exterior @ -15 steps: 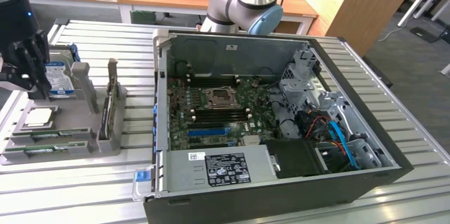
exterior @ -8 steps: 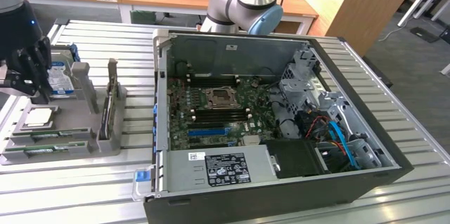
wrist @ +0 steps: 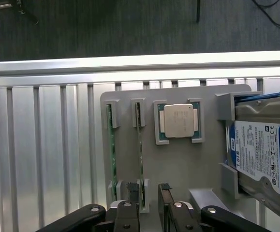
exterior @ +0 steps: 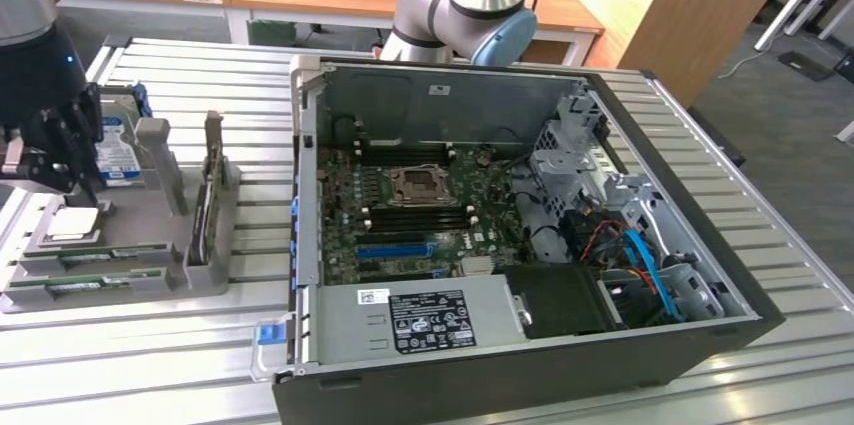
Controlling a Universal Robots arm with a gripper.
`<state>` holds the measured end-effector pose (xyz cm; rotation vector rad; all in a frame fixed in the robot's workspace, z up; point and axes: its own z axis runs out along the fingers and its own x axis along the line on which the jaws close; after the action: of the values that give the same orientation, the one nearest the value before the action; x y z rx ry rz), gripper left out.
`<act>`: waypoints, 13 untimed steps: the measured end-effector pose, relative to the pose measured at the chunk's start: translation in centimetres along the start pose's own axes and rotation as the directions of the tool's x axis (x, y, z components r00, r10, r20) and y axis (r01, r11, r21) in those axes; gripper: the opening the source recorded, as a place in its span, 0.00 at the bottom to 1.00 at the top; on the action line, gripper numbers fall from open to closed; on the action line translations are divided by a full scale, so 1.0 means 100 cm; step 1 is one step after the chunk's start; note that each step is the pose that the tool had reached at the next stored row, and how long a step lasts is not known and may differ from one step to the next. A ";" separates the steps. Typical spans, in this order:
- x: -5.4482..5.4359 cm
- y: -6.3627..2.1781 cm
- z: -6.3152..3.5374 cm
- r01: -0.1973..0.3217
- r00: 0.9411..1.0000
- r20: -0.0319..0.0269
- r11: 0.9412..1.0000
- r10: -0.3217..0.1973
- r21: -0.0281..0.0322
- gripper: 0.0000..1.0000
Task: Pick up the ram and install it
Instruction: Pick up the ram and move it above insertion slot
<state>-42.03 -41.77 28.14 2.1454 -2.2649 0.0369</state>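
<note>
**Gripper held spread over the parts holder, ram seated in its slot**

Fingers of the gripper (wrist: 149,195) are seen spread apart in the wrist view, and nothing is pinched between them. The gripper (exterior: 54,180) is poised over the grey parts holder (exterior: 167,275), which is set on the slatted aluminium table (exterior: 147,365) at the exterior view's left.

The ram (wrist: 139,145) is seated on edge in a slot of the holder (wrist: 178,169), just beside the square silver CPU (wrist: 178,121). One end of the stick is found close by one fingertip (wrist: 131,193), but no contact can be made out. A second ram stick (wrist: 111,150) is stood in the parallel slot, on the side away from the CPU.

In the exterior view the ram (exterior: 100,257) and the second ram stick (exterior: 91,285) are seen as green strips along the holder's near edge, with the CPU (exterior: 74,225) just behind them. A blue-labelled hard drive (wrist: 260,154) is propped in the holder on the CPU's other side.

The open computer case (exterior: 694,335) is laid on the table at the exterior view's right, and its motherboard (exterior: 414,215) is exposed.
</note>
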 end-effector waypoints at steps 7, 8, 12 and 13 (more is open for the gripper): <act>0.000 0.0001 0.0128 0.000 1.000 0.000 1.000 0.000 0.000 0.30; 0.000 0.0001 0.0145 0.000 1.000 0.000 1.000 0.000 0.000 0.30; -0.001 0.0002 0.0218 0.000 1.000 0.000 1.000 0.000 0.000 0.30; -0.001 0.0003 0.0237 0.000 1.000 0.000 1.000 0.000 0.000 0.30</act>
<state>-42.05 -41.77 25.77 2.1454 -2.2650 0.0368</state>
